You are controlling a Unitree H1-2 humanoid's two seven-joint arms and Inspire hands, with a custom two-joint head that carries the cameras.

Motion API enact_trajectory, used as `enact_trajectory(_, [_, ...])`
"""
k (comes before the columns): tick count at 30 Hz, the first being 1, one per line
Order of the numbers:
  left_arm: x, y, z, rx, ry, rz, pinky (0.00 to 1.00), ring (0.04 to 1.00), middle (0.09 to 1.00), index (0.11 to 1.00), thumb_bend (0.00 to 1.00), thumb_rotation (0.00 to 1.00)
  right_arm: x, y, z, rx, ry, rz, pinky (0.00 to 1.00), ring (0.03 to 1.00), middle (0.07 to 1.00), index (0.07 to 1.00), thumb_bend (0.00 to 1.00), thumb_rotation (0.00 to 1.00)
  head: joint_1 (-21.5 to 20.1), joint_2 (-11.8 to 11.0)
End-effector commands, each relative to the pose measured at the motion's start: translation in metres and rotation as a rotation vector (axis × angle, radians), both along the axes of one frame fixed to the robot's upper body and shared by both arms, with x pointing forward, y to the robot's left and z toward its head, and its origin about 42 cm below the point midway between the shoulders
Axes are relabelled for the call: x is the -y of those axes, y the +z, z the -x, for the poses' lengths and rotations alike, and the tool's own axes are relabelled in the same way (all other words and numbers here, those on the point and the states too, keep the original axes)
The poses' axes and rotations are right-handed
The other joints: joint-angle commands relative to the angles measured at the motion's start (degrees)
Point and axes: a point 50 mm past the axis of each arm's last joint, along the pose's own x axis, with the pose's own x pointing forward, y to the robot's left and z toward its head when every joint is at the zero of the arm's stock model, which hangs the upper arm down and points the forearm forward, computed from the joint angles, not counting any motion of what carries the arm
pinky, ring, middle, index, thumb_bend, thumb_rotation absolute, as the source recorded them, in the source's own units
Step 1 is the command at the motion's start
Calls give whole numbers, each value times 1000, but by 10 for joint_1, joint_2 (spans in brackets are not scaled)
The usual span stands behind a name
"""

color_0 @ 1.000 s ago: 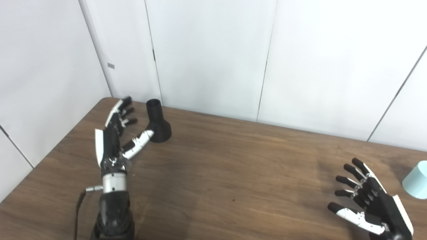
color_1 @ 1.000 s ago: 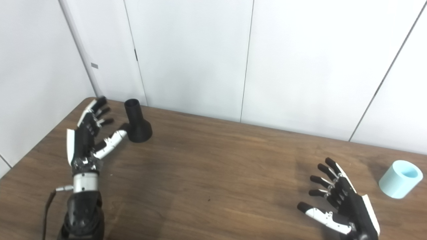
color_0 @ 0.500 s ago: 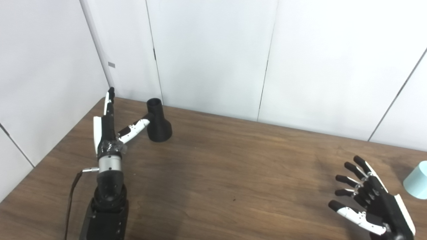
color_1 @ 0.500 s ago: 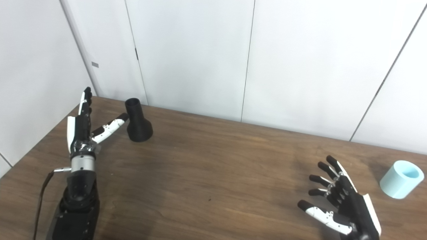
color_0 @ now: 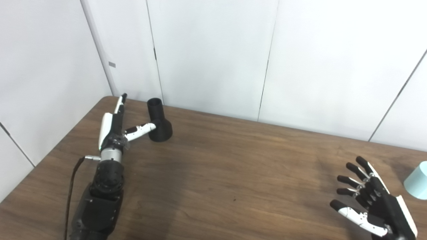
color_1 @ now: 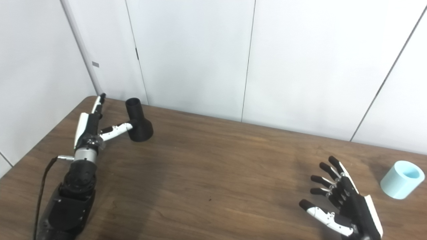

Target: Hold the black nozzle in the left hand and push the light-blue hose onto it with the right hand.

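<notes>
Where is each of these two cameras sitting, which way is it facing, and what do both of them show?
Left eye view: on the head, looking down at the table; both arms rise from the bottom edge; the light-blue hose is cut by the right edge.
Right eye view: beside it, same aim; the hose appears whole.
Shared: open left hand, thumb by the upright black nozzle, and open right hand short of the hose.

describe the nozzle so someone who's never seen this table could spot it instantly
Start at the wooden table and go to its far left corner, near the white wall panels. The black nozzle stands upright there: a narrow open tube on top flaring to a wide round base, with the left robot hand open beside it. The only other loose item, the light-blue hose, is a pale cylinder far right.
</notes>
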Motion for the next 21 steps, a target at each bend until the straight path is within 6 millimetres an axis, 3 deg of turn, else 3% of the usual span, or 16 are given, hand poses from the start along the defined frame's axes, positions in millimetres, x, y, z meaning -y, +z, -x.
enact_trajectory(1, [-6,24,-14,25,2,-90,964,1000,1000,1000,1000,388,0,18,-3,71,3,4,600,738,877,940,550,0,0,0])
enact_trajectory(6, [-10,14,-20,-46,-6,-163,885,932,935,994,1000,410,-1,17,-4,59,7,1,605,734,885,947,536,0,0,4])
enact_trajectory(10, [-10,4,-25,-86,-25,-193,990,973,976,986,1000,417,-2,18,-4,47,3,15,631,722,883,942,542,0,-2,5])
enact_trajectory(21, [-5,-24,-41,-144,-56,-215,1000,1000,1000,1000,1000,398,-4,19,-2,44,7,19,549,685,882,952,552,0,-11,7])
